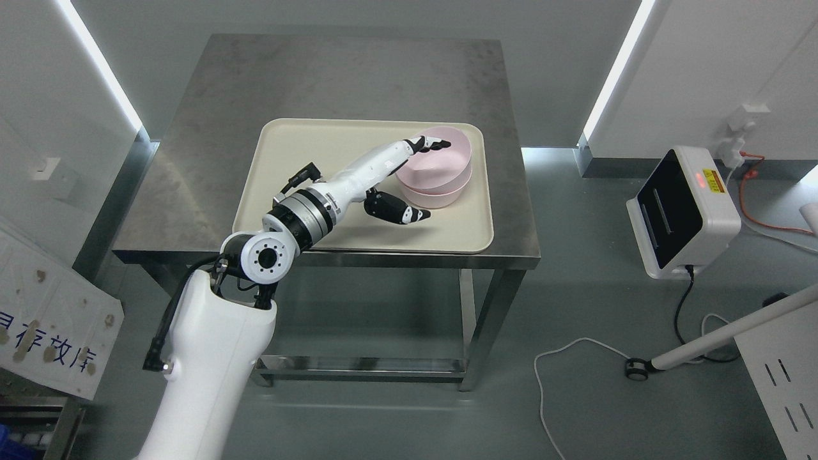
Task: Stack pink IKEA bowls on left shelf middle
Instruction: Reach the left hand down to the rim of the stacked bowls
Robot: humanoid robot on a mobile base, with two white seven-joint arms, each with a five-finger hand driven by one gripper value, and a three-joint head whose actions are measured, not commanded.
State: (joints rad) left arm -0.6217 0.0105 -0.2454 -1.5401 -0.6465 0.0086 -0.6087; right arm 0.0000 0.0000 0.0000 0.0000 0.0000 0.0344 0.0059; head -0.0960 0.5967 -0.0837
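On the one cream tray, two stacked pink bowls (nested), left hand open at them, fingers over the rim.

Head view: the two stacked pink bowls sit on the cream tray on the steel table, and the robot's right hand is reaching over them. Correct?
Not quite: it is the left hand, its arm entering from the lower left. The head view shows the stacked pink bowls on the cream tray on the steel table, as stated.
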